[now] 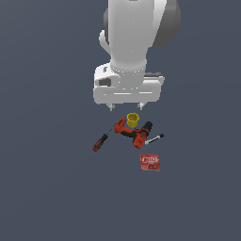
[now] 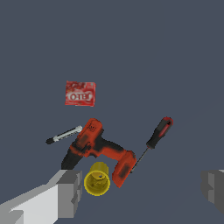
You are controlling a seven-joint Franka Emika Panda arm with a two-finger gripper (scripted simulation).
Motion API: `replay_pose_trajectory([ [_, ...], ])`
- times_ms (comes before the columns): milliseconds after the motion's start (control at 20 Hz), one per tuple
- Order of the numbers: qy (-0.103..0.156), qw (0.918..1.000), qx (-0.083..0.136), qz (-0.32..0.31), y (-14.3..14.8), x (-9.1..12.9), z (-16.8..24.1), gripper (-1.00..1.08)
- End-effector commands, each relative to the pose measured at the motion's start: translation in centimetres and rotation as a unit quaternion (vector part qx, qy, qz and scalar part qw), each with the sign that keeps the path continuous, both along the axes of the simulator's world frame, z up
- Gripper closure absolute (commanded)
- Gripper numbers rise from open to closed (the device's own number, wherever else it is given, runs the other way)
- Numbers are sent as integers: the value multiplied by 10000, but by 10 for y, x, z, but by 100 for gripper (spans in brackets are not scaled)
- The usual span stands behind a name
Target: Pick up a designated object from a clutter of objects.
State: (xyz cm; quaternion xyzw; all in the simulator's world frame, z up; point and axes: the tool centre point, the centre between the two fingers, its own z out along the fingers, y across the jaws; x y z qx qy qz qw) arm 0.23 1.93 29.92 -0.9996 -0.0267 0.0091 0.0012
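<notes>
On plain grey floor (image 1: 47, 188), red box (image 1: 150, 162), open pincer (image 1: 126, 107)

red box (image 1: 150, 162), flat, apart from clutter (image 1: 128, 132)

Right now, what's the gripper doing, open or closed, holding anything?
Gripper: open, holding nothing, raised above the yellow cup and the drill; the red box lies untouched.

a flat, dark slate-blue ground (image 1: 42, 197) spread across the whole of both views
</notes>
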Motion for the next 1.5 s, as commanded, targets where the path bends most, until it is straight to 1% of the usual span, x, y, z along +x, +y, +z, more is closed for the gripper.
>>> replay_pose_trajectory([
  [0,0,10000,0,0,0,0,0,-92],
  [150,-2,10000,-1,35,5,0,-1,-92],
  [450,-16,9998,-7,211,30,-2,-4,-92],
  [850,-17,9995,-14,314,33,0,-7,-92],
  [1200,-16,9969,-47,788,37,9,-19,-92],
  [1450,-13,9908,-79,1349,42,20,-34,-92],
])
